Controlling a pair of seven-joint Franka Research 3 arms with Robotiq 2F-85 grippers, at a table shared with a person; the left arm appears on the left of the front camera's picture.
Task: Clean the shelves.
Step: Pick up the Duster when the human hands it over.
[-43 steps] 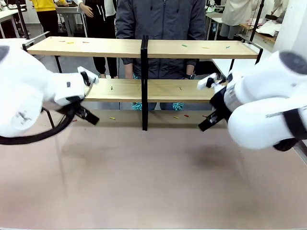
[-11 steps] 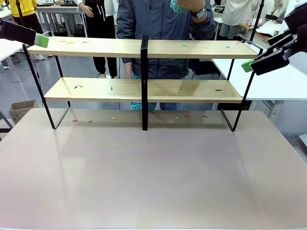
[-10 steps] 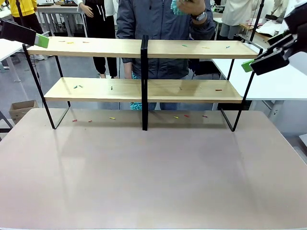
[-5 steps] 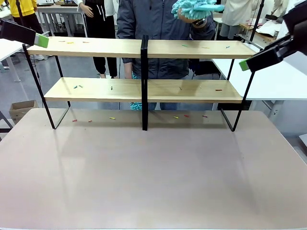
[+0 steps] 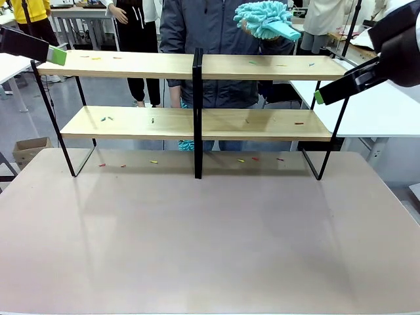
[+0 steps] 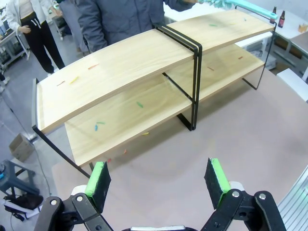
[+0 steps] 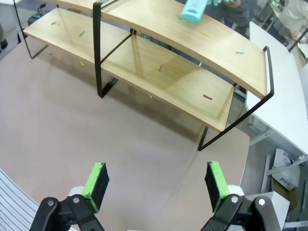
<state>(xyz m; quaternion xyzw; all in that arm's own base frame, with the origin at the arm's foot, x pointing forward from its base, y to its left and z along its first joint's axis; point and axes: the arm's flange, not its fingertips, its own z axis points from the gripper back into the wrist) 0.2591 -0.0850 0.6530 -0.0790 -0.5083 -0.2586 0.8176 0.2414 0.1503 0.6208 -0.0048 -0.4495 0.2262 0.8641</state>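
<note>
Spanning the table (image 5: 210, 249), shelves (image 5: 131, 64) carry coloured scraps (image 5: 298, 123).

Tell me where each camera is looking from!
Front view: between the arms, facing across the table at the shelves and person; left end effector and right end effector at the edges.
Left wrist view: high up, looking down between its own open fingers at the shelves.
Right wrist view: likewise, between its open fingers.
Shared: all show the shelves and a teal duster.

Tally: two shelves (image 5: 131, 64), two teal dusters (image 5: 259, 13).
Four wood boards (image 5: 262, 123), two grippers (left gripper (image 6: 158, 184), right gripper (image 7: 155, 185)), one table (image 5: 210, 249).
</note>
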